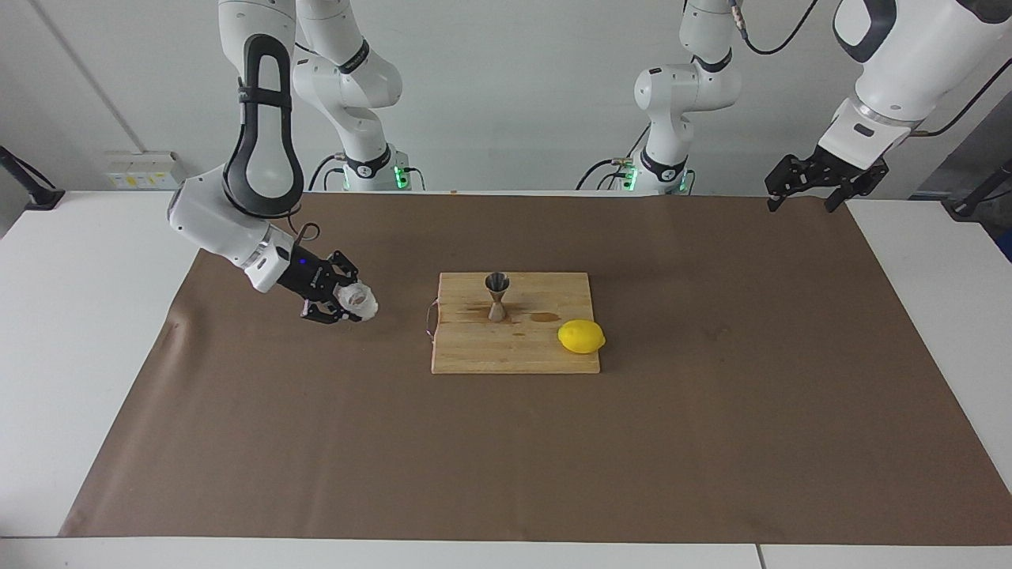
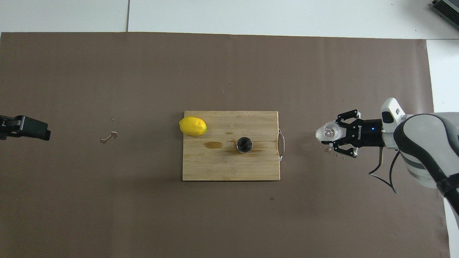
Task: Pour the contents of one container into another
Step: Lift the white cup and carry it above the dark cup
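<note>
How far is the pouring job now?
Done: the right pincer is shut on the clear cup and holds it off the brown mat. In hand: carrying it; it is not yet over the board. Left: tipping it into the steel jigger on the cutting board. The left pincer waits, open.
</note>
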Tool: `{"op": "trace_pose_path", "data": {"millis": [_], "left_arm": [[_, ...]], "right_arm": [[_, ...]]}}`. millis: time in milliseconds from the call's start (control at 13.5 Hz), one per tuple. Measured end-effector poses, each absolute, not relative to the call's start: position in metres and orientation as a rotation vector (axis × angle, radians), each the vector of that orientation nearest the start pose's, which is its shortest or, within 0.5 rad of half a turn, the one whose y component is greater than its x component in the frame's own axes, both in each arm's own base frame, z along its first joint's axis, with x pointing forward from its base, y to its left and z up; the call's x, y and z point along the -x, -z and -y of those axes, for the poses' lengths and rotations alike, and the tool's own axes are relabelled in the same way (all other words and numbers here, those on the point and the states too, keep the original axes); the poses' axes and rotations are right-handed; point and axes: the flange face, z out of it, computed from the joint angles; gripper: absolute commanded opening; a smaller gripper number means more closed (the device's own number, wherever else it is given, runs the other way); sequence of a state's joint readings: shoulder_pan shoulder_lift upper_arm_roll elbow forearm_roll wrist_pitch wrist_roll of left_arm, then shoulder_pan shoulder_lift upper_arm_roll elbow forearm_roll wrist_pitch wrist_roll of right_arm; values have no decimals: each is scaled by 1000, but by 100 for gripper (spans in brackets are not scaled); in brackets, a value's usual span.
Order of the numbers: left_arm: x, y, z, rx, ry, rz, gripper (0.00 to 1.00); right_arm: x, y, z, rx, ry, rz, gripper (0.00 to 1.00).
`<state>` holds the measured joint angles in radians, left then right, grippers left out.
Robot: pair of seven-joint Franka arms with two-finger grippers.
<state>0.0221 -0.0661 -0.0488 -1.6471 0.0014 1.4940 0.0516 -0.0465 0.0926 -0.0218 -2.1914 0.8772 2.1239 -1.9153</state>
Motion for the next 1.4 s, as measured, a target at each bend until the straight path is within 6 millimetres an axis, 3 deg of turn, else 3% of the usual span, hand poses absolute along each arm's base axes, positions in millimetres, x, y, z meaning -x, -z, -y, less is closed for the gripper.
{"op": "trace_pose_path", "data": {"millis": [369,812,1107,1403], "left_arm": [[-525,-618,15,3133,-136,-121,100],[-525,-618,14,3146,-129,-96,100],[-526,-619,11,3165,-120,-84,100],[-526,-618,14,3162,-122,-94,100]], "right_arm": [[-548,-364,-73,2156,620,1533,4],[-558,-410,-159,2273,473,1639,5],[-552,-416,-212,2377,423,1703,5],[-543,-419,-242,2481,396,1728,5]]}}
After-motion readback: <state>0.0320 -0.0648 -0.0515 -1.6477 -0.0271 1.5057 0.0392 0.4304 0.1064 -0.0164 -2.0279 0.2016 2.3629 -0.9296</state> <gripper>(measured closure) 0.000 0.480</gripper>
